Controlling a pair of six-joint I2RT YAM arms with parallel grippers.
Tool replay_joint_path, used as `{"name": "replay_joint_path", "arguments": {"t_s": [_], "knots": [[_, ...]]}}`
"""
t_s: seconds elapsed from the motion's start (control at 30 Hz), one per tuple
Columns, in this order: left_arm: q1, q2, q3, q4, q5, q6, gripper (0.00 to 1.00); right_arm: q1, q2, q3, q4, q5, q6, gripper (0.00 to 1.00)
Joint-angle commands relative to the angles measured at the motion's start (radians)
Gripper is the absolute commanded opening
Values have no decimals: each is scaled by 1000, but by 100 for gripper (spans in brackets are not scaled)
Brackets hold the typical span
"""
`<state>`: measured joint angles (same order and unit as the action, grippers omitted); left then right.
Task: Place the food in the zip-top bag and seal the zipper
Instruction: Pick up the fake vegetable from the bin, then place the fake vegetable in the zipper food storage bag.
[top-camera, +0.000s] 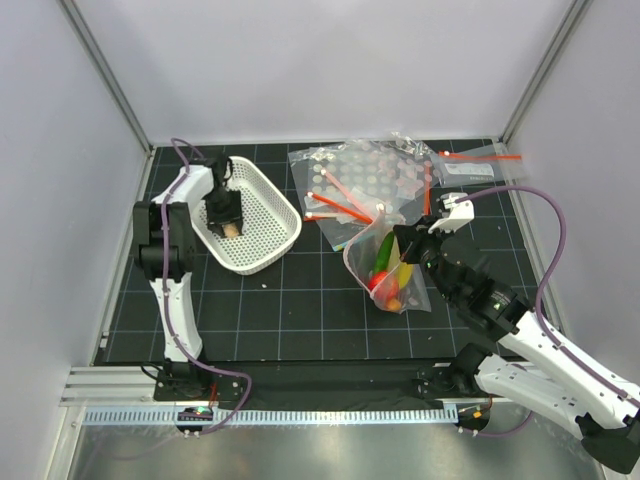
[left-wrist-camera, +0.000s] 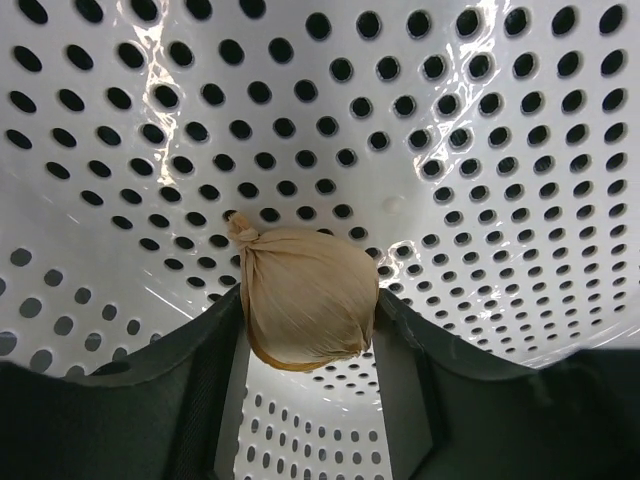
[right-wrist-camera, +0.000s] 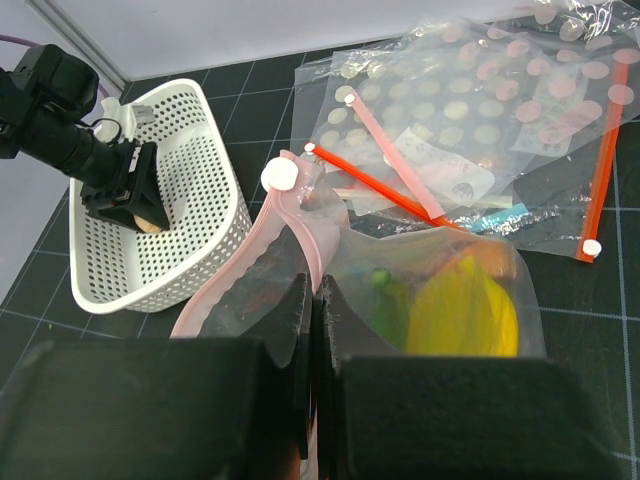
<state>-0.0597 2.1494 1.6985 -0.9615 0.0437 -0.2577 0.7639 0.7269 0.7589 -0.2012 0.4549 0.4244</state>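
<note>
Between my left gripper's (top-camera: 228, 224) fingers sits the beige onion (left-wrist-camera: 305, 295), knotted end pointing away from the palm. Both pads are closing on its flanks, so I read that hand as not yet clamped on it. Beyond the fingertips and all around them I see only the floor and wall of the white perforated basket (top-camera: 272, 203); whether the onion touches the floor I cannot tell from the wrist view.

On my right gripper (right-wrist-camera: 315, 290), the two fingers are pressed together with the mouth edge of the zip-top bag (right-wrist-camera: 440, 290) pinched between them. The pink zipper (right-wrist-camera: 235, 270) runs up and away from the fingertips toward their left and ends at a white round tab (right-wrist-camera: 281, 176). Just past the tips and slightly to their right, the pouch bulges with food already inside: a yellow banana (right-wrist-camera: 470, 310) and a green piece (right-wrist-camera: 385, 290) show through the film, and the overhead view adds a red piece (top-camera: 380, 283) at the bottom of the bag.

Farther beyond the right fingers lies a pile of spare dotted bags (right-wrist-camera: 450, 120) with orange-red strips, on the black gridded mat (top-camera: 300, 310). The basket stands well off to the left of those fingers.
</note>
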Motion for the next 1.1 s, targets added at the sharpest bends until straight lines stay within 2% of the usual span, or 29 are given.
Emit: {"name": "replay_joint_path", "arguments": {"t_s": [0.0,0.17,0.47,0.67,0.83,1.07], "knots": [[0,-58,13,3,56,-3,50,3,-7,13,79,18,5,1],[-5,-117,-11,21,67,-11,39,3,-9,11,79,19,5,1],[-117,-296,-42,44,21,-18,37,3,-7,13,77,18,4,1],[-183,-483,-103,115,103,-77,33,3,5,16,79,11,4,1],[-343,-589,-106,132,99,-138,33,3,5,20,79,2,5,1],[-664,-684,-119,274,41,-261,36,3,-4,19,77,5,4,1]]}}
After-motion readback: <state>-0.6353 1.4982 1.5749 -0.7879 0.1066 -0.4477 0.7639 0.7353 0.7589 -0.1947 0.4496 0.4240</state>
